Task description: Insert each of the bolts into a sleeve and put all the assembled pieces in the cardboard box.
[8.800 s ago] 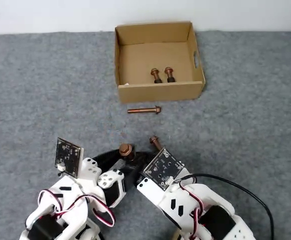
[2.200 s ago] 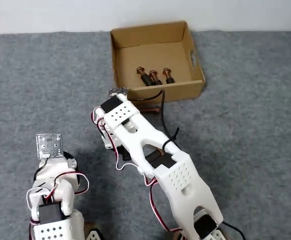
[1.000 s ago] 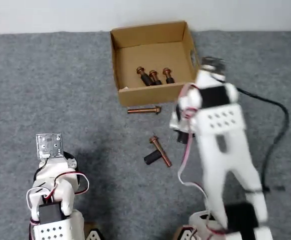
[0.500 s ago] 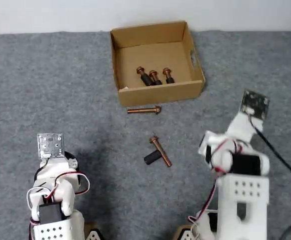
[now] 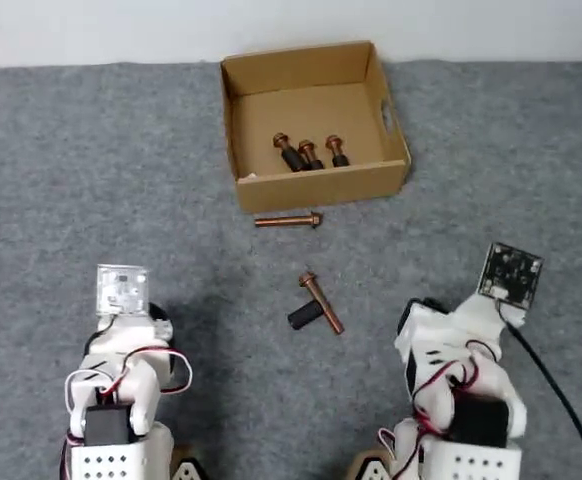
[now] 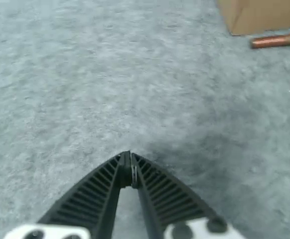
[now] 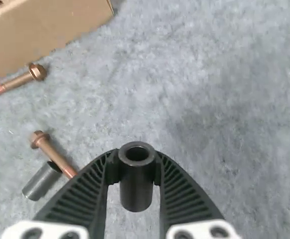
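Right claw (image 7: 135, 160) clamping black sleeve (image 7: 135, 185), left claw (image 6: 127, 164) closed, empty

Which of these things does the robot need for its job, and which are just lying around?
For the job: cardboard box, three finished pieces inside it, bolt by the box, middle bolt, loose sleeve beside it, held sleeve in the right gripper.
Just there: grey carpet, black cable.
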{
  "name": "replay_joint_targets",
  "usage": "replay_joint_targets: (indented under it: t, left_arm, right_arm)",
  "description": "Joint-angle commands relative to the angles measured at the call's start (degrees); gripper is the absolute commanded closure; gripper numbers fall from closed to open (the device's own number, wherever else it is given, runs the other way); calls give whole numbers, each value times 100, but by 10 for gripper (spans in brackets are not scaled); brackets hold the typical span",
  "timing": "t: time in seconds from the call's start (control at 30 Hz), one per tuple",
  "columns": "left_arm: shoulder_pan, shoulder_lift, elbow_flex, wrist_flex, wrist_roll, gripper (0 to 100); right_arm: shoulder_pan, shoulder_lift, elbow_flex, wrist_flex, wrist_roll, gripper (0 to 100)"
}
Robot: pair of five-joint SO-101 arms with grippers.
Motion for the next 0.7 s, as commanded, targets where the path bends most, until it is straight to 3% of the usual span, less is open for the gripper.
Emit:
replay_joint_targets:
  t: [0.0, 0.33, 0.67]
  left_arm:
    - [519, -26, -66, -149, -62, 995]
    - [1160, 571, -1473, -492, -774, 995]
    - [1969, 4738, -3960, -607, -1204, 995]
  right_arm:
    - [48, -400, 0, -66, 44, 991]
    - [48, -593, 44, -75, 26, 991]
    - [40, -593, 70, -119, 26, 991]
